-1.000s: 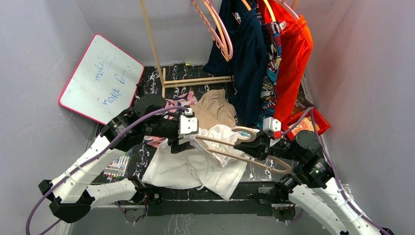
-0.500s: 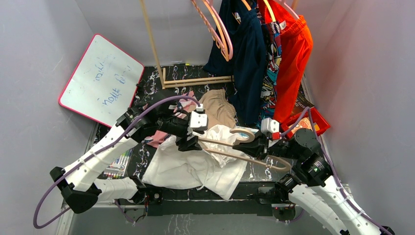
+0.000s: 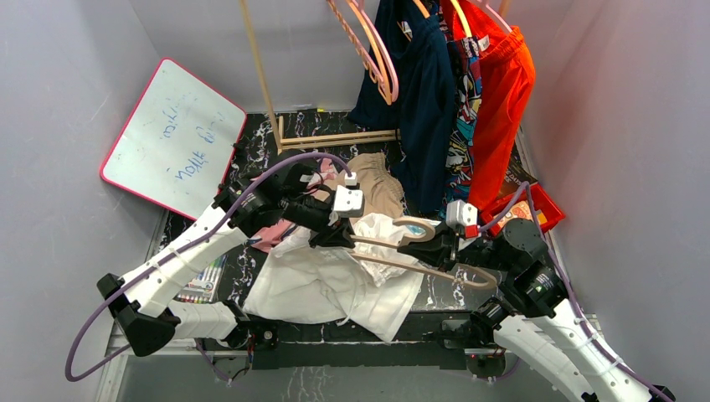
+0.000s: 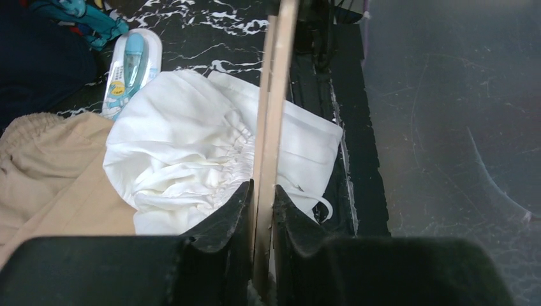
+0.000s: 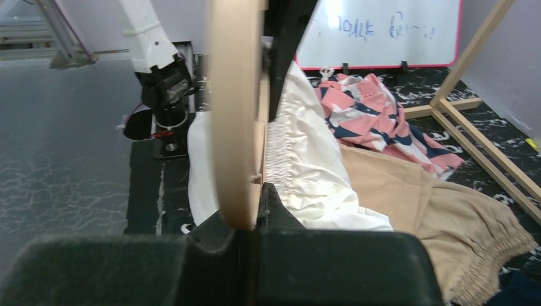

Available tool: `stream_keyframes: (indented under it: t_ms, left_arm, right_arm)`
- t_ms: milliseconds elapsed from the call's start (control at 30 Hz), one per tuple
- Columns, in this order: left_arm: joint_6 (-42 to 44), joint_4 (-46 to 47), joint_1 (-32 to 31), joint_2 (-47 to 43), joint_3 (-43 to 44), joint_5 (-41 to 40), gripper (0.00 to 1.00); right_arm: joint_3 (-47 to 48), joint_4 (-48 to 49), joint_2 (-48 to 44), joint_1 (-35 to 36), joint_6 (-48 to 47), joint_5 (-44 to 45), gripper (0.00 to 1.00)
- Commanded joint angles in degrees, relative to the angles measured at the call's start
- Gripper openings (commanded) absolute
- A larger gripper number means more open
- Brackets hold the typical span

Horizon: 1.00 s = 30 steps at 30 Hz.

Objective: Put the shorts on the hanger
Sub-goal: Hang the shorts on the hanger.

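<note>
**Two grippers on one hanger, shorts not yet hung**

Both arms meet over the middle of the table. The right gripper (image 3: 425,249) has its jaws clamped on the hanger (image 3: 393,265) close to the hook, holding it well above the table and roughly level. The left gripper (image 4: 263,191) has its fingers pressed against either side of the hanger's thin far arm, with no visible gap in the wrist view. It looks to be pinching the wood, not the cloth.

The shorts (image 3: 318,285) lie spread on the table under and beside the hanger. Their gathered waistband lies well below the hanger's arm. That arm is not yet inside the waist opening. A tan pair of shorts (image 3: 373,180) and a pink patterned garment (image 5: 376,105) lie just behind, touching the white fabric.

The step in hand appears to be steadying the hanger with both grippers so that the waistband can be worked onto it. The next move probably calls for one gripper to let go of the wood and take the waistband edge. It would then draw the fabric along the arm without dragging the tan pair along.
</note>
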Motion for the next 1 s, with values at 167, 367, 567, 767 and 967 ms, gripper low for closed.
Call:
stream_keyframes:
  t_ms: [167, 367, 567, 767, 967]
  left_arm:
    - [-2.97, 5.59, 0.14, -1.35, 0.70, 0.28, 0.09]
    - [-4.67, 9.45, 0.16, -2.51, -0.49, -0.35, 0.60]
    - [-5.61, 11.25, 0.14, -1.76, -0.69, 0.83, 0.58]
    - [-6.35, 11.63, 0.19, -0.65, -1.28, 3.55, 0.51]
    - [-6.78, 11.91, 0.14, 0.83, -1.70, 5.53, 0.40]
  right_arm:
    - [3.26, 6.34, 0.57, 0.35, 0.27, 1.08, 0.00]
    - [2.81, 7.66, 1.18, 0.38, 0.53, 1.52, 0.00]
    - [2.72, 8.89, 1.87, 0.39, 0.86, 1.39, 0.00]
    - [2.47, 9.91, 2.00, 0.39, 1.32, 1.74, 0.00]
    - [2.37, 10.46, 2.35, 0.33, 1.49, 1.99, 0.00]
